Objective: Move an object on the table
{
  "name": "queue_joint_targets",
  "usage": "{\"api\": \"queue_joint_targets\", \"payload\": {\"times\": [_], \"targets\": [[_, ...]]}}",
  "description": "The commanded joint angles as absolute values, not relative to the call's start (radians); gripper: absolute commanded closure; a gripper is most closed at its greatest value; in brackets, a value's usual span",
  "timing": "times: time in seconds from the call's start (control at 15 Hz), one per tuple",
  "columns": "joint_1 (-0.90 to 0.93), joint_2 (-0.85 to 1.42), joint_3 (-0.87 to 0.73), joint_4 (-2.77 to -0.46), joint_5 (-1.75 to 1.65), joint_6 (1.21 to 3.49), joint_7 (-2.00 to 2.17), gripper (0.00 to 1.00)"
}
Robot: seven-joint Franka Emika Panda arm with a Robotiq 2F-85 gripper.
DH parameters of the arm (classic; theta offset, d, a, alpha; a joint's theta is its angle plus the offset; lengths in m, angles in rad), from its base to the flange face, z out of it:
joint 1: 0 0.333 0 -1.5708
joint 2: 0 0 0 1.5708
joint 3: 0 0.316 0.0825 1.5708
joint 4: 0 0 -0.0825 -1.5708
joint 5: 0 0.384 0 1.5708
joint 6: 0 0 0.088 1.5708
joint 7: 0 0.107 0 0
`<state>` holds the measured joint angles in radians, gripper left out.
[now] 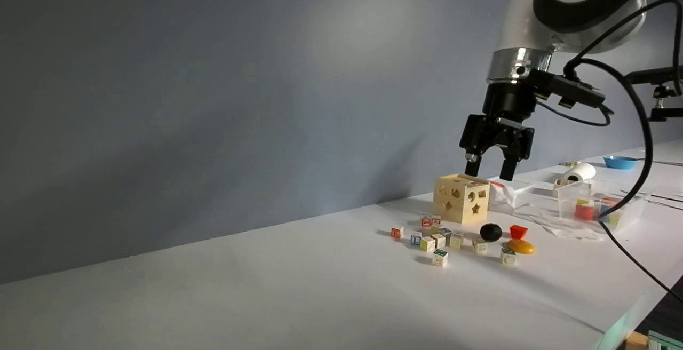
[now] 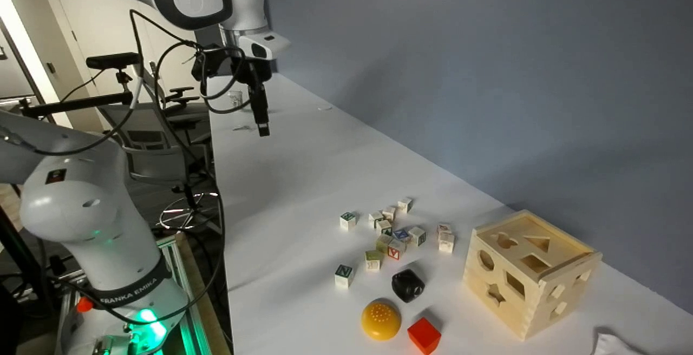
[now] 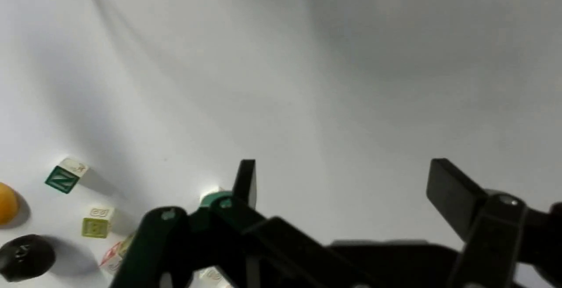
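Jaws wide—empty, above table (image 1: 256, 286).

Eight o'clock in an exterior view: FRANKA EMIKA on a black arm band (image 2: 130, 293)! Near nine in the wrist view, a block (image 3: 62, 179) shows N or sideways Z!

The arm (image 2: 70, 203) was white and rounded, with a black band (image 2: 132, 292) that carried the words FRANKA EMIKA. Black cables (image 1: 648, 147) made loops. One ring (image 1: 520, 64) was shiny silver, and the pincer (image 1: 489, 173) was black, with small screws (image 3: 508, 199).
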<state>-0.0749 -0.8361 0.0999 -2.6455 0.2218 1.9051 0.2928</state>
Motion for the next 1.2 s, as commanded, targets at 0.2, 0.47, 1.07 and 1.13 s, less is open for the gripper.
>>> {"api": "queue_joint_targets", "payload": {"times": [0.2,0.47,1.07,1.13], "targets": [[-0.213,-0.926,0.034,-2.737,0.100,1.977,0.327,0.00],[-0.295,-0.926,-0.034,-2.784,0.054,2.021,0.315,0.00],[-0.451,-0.766,-0.169,-2.751,-0.017,2.116,0.297,0.00],[-0.461,-0.734,-0.182,-2.751,-0.028,2.129,0.288,0.00]]}}
